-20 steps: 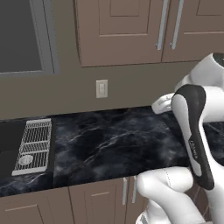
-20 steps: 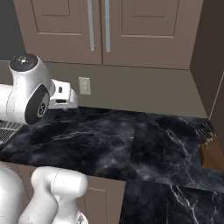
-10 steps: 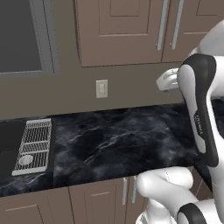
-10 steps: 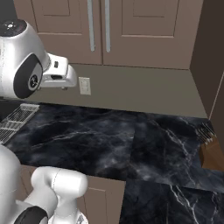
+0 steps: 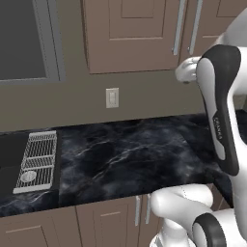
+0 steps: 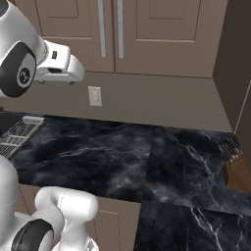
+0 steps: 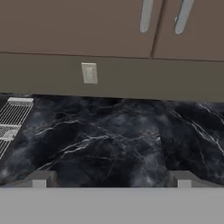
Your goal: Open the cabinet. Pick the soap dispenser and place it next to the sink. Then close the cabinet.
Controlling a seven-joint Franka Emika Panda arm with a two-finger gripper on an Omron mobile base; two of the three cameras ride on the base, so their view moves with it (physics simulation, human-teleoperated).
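Cabinet (image 6: pixel 147 22) both doors shut, up on the wall ahead of and above the claw; two long silver bar handles (image 7: pixel 146 15) meet at the centre seam, almost straight ahead of the claw, slightly to its right in the hand view. Soap dispenser can't be seen anywhere. Sink (image 5: pixel 12 166) dark basin set in the counter far off to the claw's left and below, pale grid rack (image 5: pixel 37 161) lying along its near side, round drain piece on the rack.

Claw (image 7: pixel 109 177) open wide, nothing between the tips, the two tips (image 7: pixel 41 178) standing well apart at the bottom of the hand view. It hangs in the air above the counter, just under the level of the cabinet's bottom edge, apart from the doors, pointed toward the back wall. In the base views the fingers themselves are hard to make out; the white wrist sits in front of the left door's lower edge.

Black marble counter (image 6: pixel 122 157) spreads below the claw. Pale wall switch plate (image 7: pixel 89 72) on the backsplash, ahead of the claw and a bit left, below the cabinet. Wooden knife block (image 6: pixel 235 169) at the far right counter edge, well apart from the claw. Grey-framed dark window (image 5: pixel 24 41) up left above the sink
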